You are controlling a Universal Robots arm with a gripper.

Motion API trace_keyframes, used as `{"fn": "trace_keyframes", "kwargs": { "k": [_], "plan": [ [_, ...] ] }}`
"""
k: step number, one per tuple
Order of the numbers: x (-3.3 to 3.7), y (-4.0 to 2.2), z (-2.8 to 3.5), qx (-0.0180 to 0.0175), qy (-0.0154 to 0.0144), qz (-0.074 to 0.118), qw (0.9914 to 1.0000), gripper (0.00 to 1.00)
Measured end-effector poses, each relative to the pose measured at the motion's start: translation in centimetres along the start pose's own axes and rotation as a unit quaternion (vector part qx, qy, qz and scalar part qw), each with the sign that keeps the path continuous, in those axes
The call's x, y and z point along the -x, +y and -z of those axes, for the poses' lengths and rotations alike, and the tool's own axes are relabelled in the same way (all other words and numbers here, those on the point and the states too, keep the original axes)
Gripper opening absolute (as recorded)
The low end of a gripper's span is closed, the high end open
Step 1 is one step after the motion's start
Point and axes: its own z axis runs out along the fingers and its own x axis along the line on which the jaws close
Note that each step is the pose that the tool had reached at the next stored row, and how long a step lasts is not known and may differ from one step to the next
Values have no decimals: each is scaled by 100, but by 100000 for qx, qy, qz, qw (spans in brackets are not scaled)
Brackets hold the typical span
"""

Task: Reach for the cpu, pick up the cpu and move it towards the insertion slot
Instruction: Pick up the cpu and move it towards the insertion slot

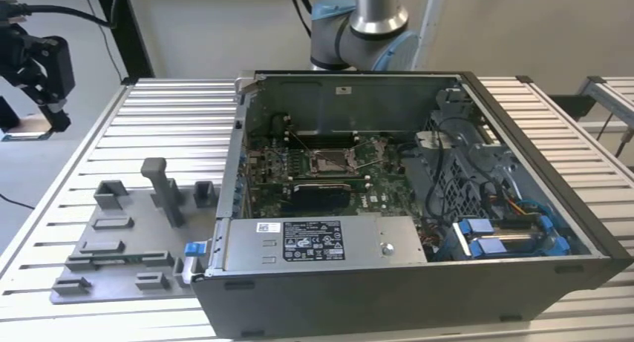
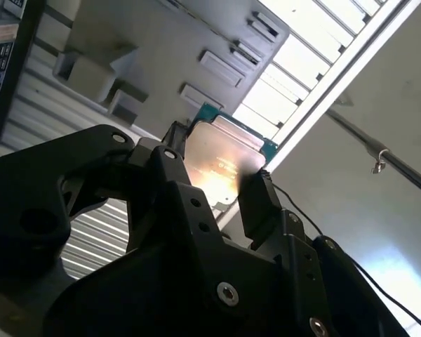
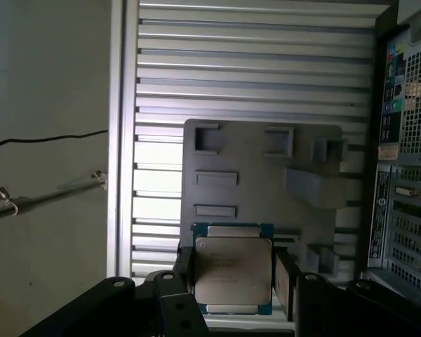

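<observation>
Two gripper (image 3: pixel 235 277) fingers (image 3: pixel 285 281) clamp the cpu (image 3: pixel 233 260); carry step, needing travel toward the exterior view's right, to the insertion slot (image 1: pixel 330 161).

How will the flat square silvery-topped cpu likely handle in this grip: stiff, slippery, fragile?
Probably stiff: the flat square silvery-topped cpu sits between the jaws of the black gripper without sagging. Its smooth, glaring metal top and thin edges suggest it may slip if the squeeze eases. Thin, so likely light, with a delicate green rim.
</observation>
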Motion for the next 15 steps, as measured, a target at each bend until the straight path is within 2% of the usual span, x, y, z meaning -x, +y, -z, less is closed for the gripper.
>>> {"fn": "trace_keyframes", "kwargs": {
  "k": [4, 15],
  "plan": [
    [86, -2, 1, -3, 19, -1, 100000, 0],
    [376, -10, 0, 0, 117, -1, 100000, 0]
  ]
}}
